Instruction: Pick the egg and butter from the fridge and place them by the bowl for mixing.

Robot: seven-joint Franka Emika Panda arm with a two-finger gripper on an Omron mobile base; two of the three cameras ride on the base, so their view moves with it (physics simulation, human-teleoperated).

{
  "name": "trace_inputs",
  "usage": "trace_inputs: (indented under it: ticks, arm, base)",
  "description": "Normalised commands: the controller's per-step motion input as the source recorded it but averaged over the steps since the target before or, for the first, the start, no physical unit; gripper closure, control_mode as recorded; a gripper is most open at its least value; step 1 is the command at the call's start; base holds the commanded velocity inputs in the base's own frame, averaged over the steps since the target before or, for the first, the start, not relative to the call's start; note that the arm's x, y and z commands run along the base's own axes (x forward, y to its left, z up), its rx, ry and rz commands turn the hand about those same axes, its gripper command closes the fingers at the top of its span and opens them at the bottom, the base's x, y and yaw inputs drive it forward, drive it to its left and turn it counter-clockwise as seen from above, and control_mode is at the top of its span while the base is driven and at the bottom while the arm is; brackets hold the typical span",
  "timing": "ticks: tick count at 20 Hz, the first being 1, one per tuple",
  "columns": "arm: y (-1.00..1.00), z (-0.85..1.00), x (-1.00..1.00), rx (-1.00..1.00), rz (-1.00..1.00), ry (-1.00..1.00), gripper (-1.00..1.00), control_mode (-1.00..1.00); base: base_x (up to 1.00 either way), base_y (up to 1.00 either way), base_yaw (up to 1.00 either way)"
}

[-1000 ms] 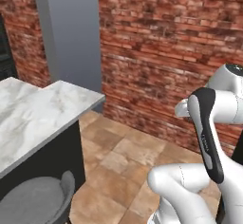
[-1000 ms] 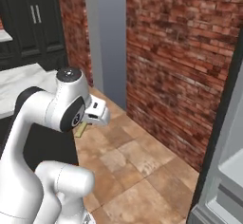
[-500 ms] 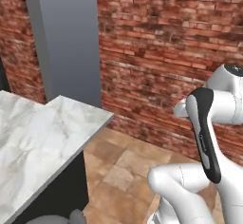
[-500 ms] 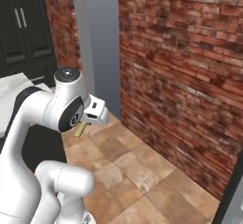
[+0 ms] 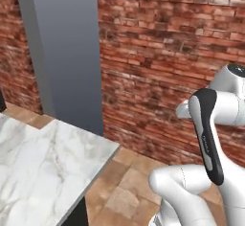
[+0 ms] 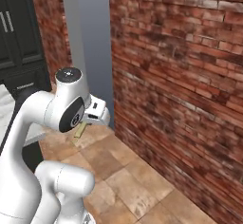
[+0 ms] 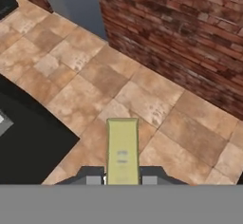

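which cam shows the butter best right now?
Hand view: the butter sticks out lengthwise from between the fingertips of the gripper, over floor tiles. Right base view catches just a yellow sliver below the wrist.

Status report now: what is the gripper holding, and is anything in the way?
Gripper shut on the butter. Butter carried above the tiled floor, beside the brick wall. Nothing ahead of it; marble counter at left.

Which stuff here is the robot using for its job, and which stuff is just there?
For the job:
- butter, a pale yellow stick
- gripper, shut on the butter

Just there:
- marble counter
- brick wall
- grey pillar
- tiled floor
- black cabinet
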Motion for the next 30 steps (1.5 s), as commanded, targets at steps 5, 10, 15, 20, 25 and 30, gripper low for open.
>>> trace_inputs:
  ticks: [5,10,15,20,25,30]
  arm:
    - [0.0,0.0,0.0,0.0,0.0,0.0,1.0,1.0]
    - [0.0,0.0,0.0,0.0,0.0,0.0,1.0,1.0]
    - [0.0,0.0,0.0,0.0,0.0,0.0,1.0,1.0]
    - [0.0,0.0,0.0,0.0,0.0,0.0,1.0,1.0]
    - [0.0,0.0,0.0,0.0,0.0,0.0,1.0,1.0]
    - [0.0,0.0,0.0,0.0,0.0,0.0,1.0,1.0]
  base:
    - [0.93,-0.01,0.02]
    - [0.87,-0.06,0.29]
    - [0.8,-0.03,0.39]
    - [0.69,0.0,0.54]
    - [0.59,0.0,0.65]
    - [0.6,-0.01,0.63]
